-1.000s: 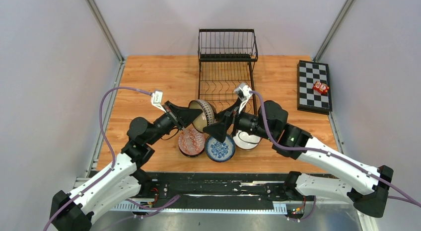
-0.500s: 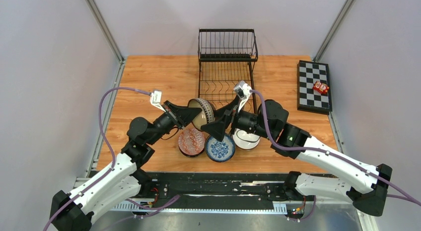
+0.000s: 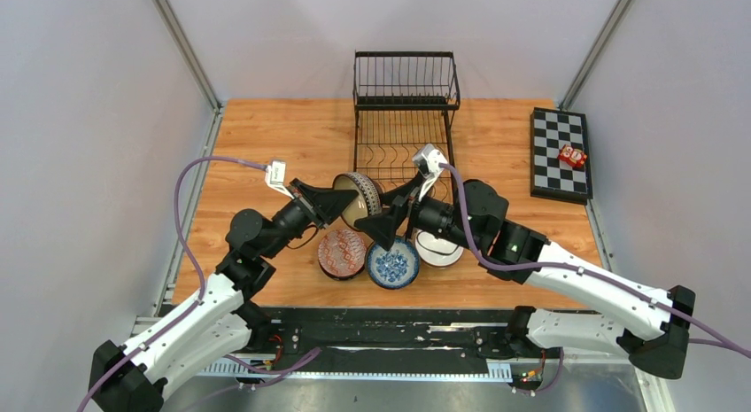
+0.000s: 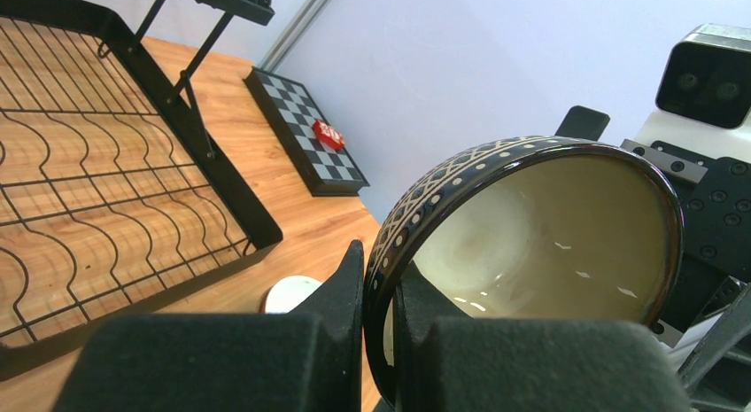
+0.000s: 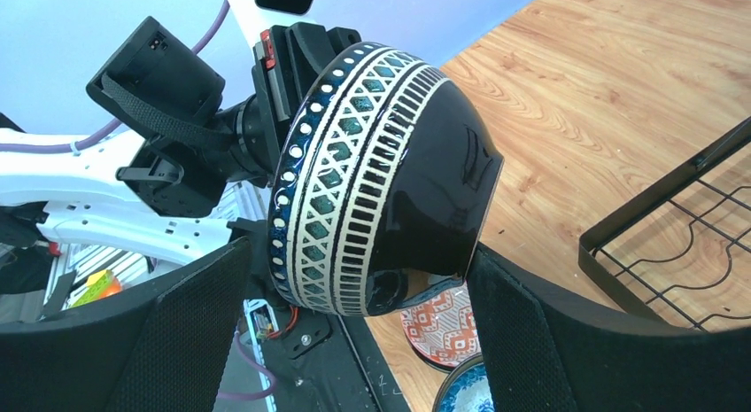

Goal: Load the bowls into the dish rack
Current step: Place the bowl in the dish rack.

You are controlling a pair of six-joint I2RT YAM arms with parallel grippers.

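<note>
Quick status from my end. Left claw (image 4: 379, 283) is pinched tight on the rim of the dark patterned bowl (image 3: 361, 198), one finger inside, one outside. The bowl's up in the air, tipped on its side, just off the near left corner of the dish rack (image 3: 406, 104), with its cream inside facing the left arm and its foot toward the right arm.

Right claw (image 5: 359, 252) is spread wide w/ a finger on each side of that same bowl, around the outside. On the wrist cam I can see a sliver of gap on the rim side. On the foot side it's too close, can't tell if it's touching.

3 more bowls sit on the worktop (image 3: 266, 137) in a row a bit nearer me than the rack's front edge: red patterned one (image 3: 342, 252), blue-and-white one (image 3: 392, 264), and a white one (image 3: 438, 252) half hidden under the right arm. Nothing in the rack atm.

Checkered board (image 3: 560, 153) lies off to the rack's right w/ a small red thing (image 3: 572, 155) on it.
</note>
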